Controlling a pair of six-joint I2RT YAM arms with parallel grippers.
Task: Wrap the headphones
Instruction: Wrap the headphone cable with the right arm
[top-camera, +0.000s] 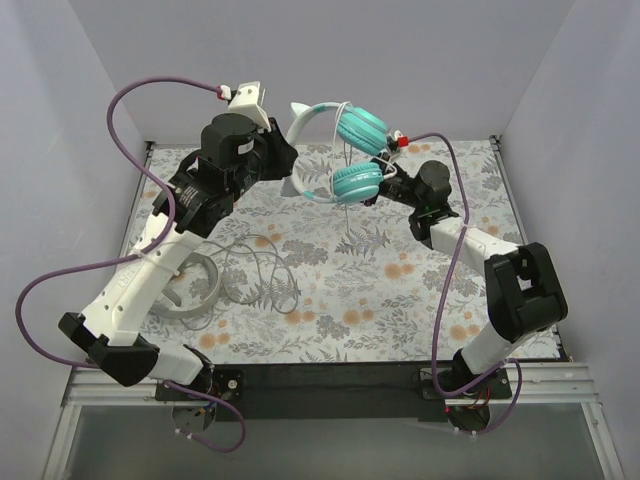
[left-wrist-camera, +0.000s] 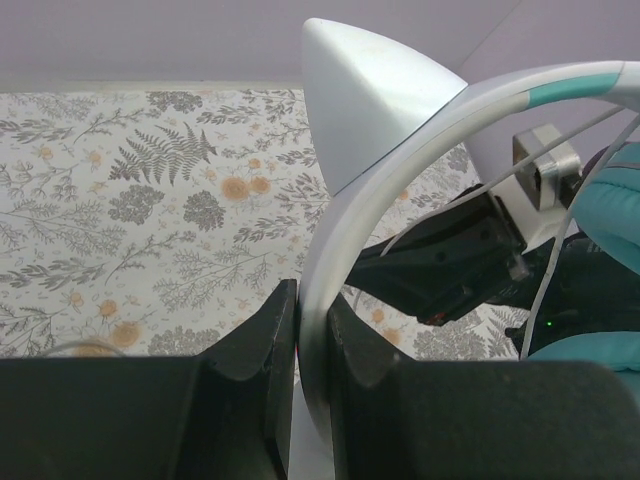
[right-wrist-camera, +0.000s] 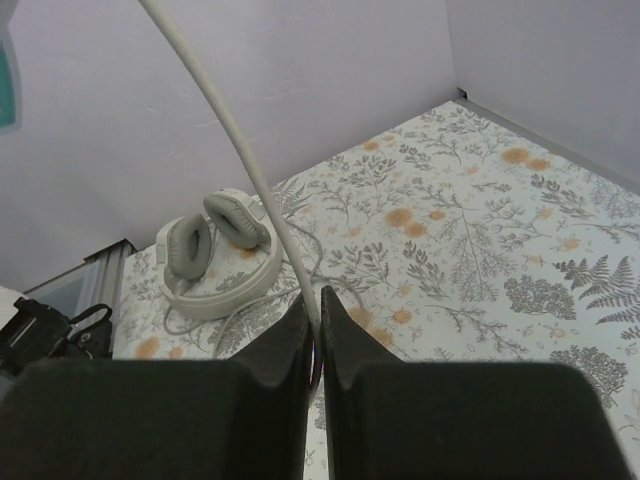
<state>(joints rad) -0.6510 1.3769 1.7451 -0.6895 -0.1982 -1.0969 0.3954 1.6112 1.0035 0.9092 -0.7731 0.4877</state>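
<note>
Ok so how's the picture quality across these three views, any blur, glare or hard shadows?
Top external: soft even light, no hard shadows, teal headphones sharp. Left wrist: the left gripper is dark and soft, the pale headband carries a bright sheen. Right wrist: the right gripper and the near cable are blurred; the white-grey headphones behind look sharper.

High rear overview, close wrist views sharing table (top-camera: 400, 300)

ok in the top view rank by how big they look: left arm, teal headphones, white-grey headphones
1. left arm, clearly largest
2-3. teal headphones and white-grey headphones: unsure; teal pair is held up nearer the camera, grey pair partly hidden, so unranked
</note>
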